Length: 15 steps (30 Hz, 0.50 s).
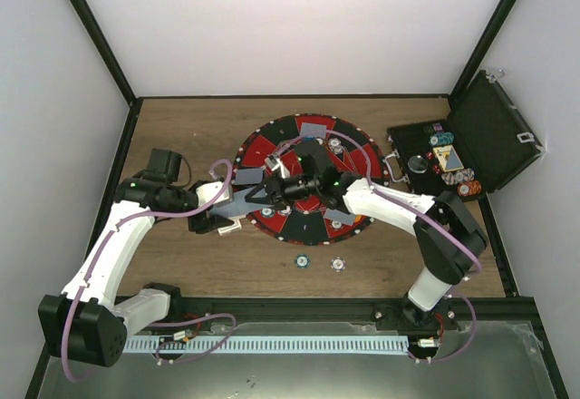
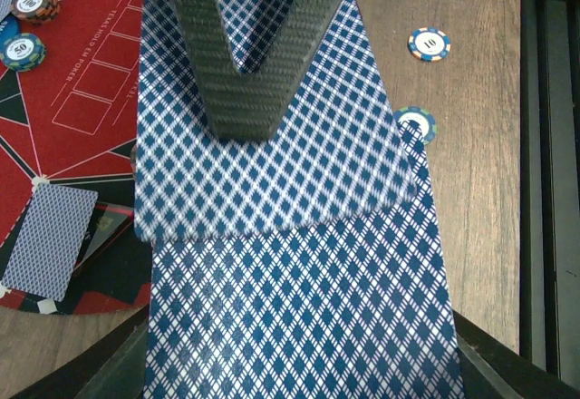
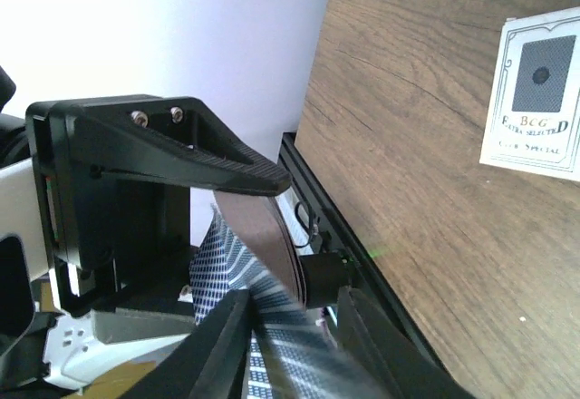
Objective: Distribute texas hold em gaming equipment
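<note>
Two grippers: the left gripper [image 1: 243, 205] and the right gripper [image 3: 290, 304] are meeting just above the large round red-and-black mat [image 2: 82, 118], near its 9 o'clock edge in the top view.
Left pincer: it is clamping right down on the deck of blue-diamond-backed playing cards [image 2: 299, 308]. It is gripping the near end, probably so the far end is sticking out free for the other arm.
Right pincer: its jaws are straddling the top card [image 2: 272, 181], with one black woven finger lying across the card's back. They are looking partway apart, and I cannot tell whether they are pinching yet.
Top card: it is sitting skewed and pushed forward off the deck, likely being peeled away for dealing.
Already dealt: three blue-backed cards are lying apart on the mat, and a brown striped chip [image 2: 27, 4] is resting among others further in.
Off the mat: a white-centred chip [image 2: 429, 43] and a teal-edged chip [image 2: 419, 120] are lying on the wood at the mat's 6 o'clock.
Hidden: the deck's edge is covering a small part of the teal-edged chip, and the finger beneath the card is not showing. The white printed card [image 3: 535, 100] is running off the frame.
Case: the black hinged case [image 1: 471, 145] is standing open at the mat's 3 o'clock, its contents too small to count.
</note>
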Available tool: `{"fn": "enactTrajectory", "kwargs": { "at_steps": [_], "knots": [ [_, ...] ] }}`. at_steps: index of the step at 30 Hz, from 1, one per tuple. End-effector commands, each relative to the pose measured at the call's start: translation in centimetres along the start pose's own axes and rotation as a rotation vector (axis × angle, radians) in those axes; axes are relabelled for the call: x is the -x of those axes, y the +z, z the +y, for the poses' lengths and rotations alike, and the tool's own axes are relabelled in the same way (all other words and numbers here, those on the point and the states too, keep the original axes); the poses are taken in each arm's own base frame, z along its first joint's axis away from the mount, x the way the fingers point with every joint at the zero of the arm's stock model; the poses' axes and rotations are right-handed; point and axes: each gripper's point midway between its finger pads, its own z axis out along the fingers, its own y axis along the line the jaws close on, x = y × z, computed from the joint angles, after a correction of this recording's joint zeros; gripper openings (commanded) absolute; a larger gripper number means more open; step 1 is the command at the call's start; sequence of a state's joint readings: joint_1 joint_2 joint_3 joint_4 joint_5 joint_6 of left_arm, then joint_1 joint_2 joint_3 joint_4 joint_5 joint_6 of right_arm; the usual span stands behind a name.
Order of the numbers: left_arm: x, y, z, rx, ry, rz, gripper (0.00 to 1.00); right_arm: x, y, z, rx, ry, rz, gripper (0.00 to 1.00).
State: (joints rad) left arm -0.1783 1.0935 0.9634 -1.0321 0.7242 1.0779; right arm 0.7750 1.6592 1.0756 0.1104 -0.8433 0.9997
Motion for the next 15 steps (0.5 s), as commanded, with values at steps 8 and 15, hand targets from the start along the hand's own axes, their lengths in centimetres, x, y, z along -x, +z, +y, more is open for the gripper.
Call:
{"fn": "enactTrajectory", "kwargs": {
  "at_steps": [8,15],
  "knots": [
    [1.3,-0.5,0.2,0.021,0.065,-0.055,0.06,1.1,-3.1,1.1,-0.033,-0.008,-0.066,0.02],
    [1.2,-0.8,0.2,0.035,0.069,-0.039,0.06,3.9,-7.3,-0.7,-0.061,-0.003,-0.156,0.01]
  ]
}}
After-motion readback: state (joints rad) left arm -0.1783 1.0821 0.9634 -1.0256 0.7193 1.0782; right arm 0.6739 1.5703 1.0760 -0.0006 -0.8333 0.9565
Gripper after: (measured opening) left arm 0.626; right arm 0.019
